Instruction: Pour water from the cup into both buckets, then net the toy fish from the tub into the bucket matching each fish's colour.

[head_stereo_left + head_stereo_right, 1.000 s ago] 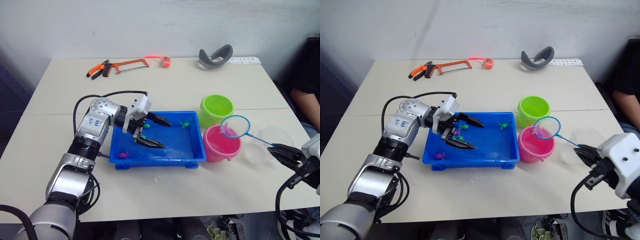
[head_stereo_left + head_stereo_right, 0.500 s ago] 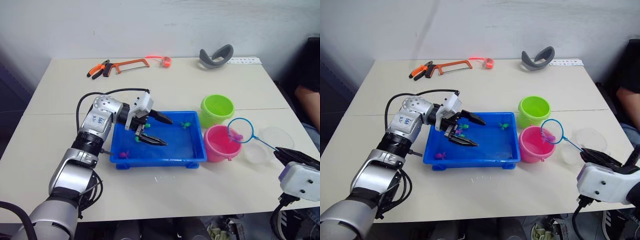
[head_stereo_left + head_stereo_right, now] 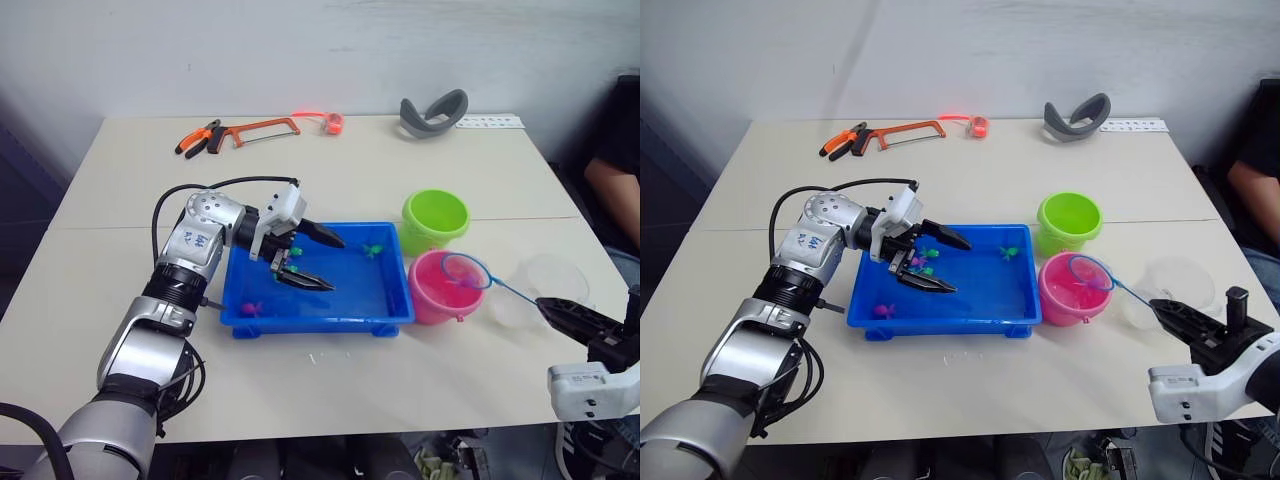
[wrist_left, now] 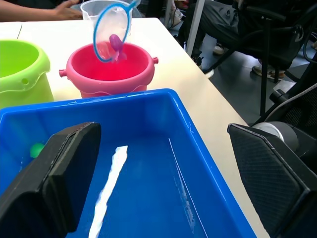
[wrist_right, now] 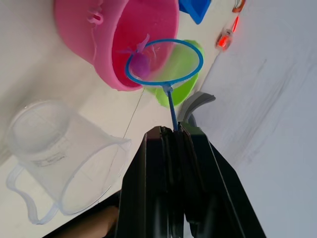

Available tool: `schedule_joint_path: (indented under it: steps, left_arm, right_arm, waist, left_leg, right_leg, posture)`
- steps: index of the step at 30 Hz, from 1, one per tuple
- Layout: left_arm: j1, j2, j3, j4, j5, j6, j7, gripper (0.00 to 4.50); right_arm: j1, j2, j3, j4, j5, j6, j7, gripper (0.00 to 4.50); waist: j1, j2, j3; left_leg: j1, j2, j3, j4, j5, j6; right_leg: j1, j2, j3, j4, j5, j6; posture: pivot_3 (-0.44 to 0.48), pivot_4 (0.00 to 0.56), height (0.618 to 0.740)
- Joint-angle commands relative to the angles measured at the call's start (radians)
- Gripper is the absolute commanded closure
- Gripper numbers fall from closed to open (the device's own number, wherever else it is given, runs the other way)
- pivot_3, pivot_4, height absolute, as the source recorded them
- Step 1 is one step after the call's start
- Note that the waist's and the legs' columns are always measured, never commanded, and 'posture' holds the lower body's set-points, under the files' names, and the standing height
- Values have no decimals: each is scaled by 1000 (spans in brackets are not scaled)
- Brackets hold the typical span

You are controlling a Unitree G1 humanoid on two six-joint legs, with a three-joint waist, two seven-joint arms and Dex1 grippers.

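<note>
Net lowered over pink bucket, magenta fish inside

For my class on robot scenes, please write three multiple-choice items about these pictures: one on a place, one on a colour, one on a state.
1. Where is the net's hoop?
A. over the pink bucket
B. inside the blue tub
C. beside the hacksaw

2. What colour is the fish in the net?
A. green
B. pink
C. yellow

3. How are the left gripper's fingers?
A. shut on a fish
B. shut on the tub's rim
C. open

Answers:
1 A: the net hangs at the pink bucket.
2 B: the fish in the net is pink.
3 C: the left gripper is spread wide over the blue tub, holding nothing.
</note>
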Motion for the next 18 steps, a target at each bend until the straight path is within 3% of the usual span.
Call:
schedule_joint_path:
  steps: [1,6,9,13,18]
  left_arm:
    - [-9,-2,17,-19,-9,-14,-37,48]
    - [-7,-2,19,-19,-9,-16,-34,48]
    - [-7,8,20,-9,-3,-21,-37,48]
    - [1,49,20,14,18,-35,-42,48]
    - [48,143,30,-9,31,-21,-41,48]
  right_arm:
    - [-20,-7,-38,2,-5,-36,-6,4500]
    - [-37,-1,-26,8,18,-36,7,4500]
    - [-51,34,-15,20,150,100,40,4500]
    - [-127,42,39,-47,459,455,88,4500]
    - [-277,-23,227,-142,781,836,99,4500]
  waist:
    - [0,0,0]
    - [0,0,0]
    - [0,0,0]
    - [0,0,0]
    - [-11,1,0]
  left_leg:
    - [0,0,0,0,0,0]
    - [1,0,0,0,0,0]
    - [1,0,0,0,0,0]
    - [1,1,0,0,0,0]
    - [3,3,0,0,0,0]
  right_leg:
    - [1,0,0,0,0,0]
    - [1,0,0,0,0,0]
    - [1,0,0,0,0,0]
    - [1,0,0,0,0,0]
    - [1,0,1,4,0,-1]
  posture:
    - [0,150,740]
    - [0,150,740]
    - [0,150,740]
    - [0,150,740]
    - [0,150,740]
